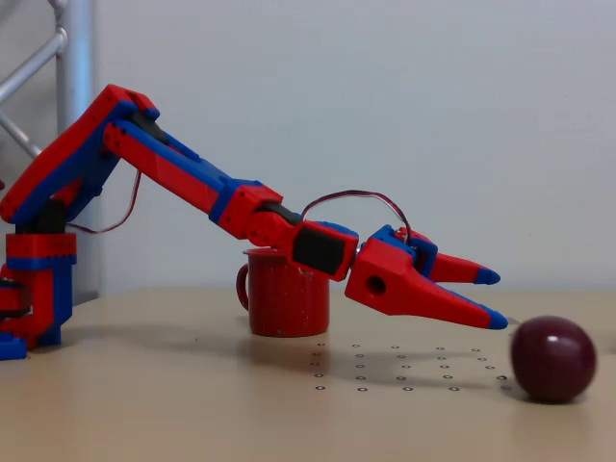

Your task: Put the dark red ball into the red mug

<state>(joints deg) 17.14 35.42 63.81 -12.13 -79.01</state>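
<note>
Fixed view, side-on. Red/blue arm [173, 173] is based at the left edge of the tabletop [192, 404] and stretches low twd the right. Gripper [493, 298] points right & slightly down, tips blue; fingers stand apart w/ a moderate gap, nothing btwn them. Lower fingertip [496, 320] hangs well above the tabletop, close to the dark red ball [553, 358] but a sliver of gap shows btwn tip and ball, so not touching as far as this angle tells.

Ball sits on the tabletop near the right edge, glossy maroon, resting on its own.

Red mug [287, 294] stands upright abt mid-tabletop, behind the forearm, which crosses in front of its rim; loop handle faces left. Mug & ball are well apart, w/ the gripper btwn them. Depth of mug vs. ball can't be judged from this angle.

Grid of small dark dots [404, 371] marks the tabletop under the gripper. Metal truss [67, 58] rises behind the arm base at left; plain pale wall [385, 96] behind.
</note>
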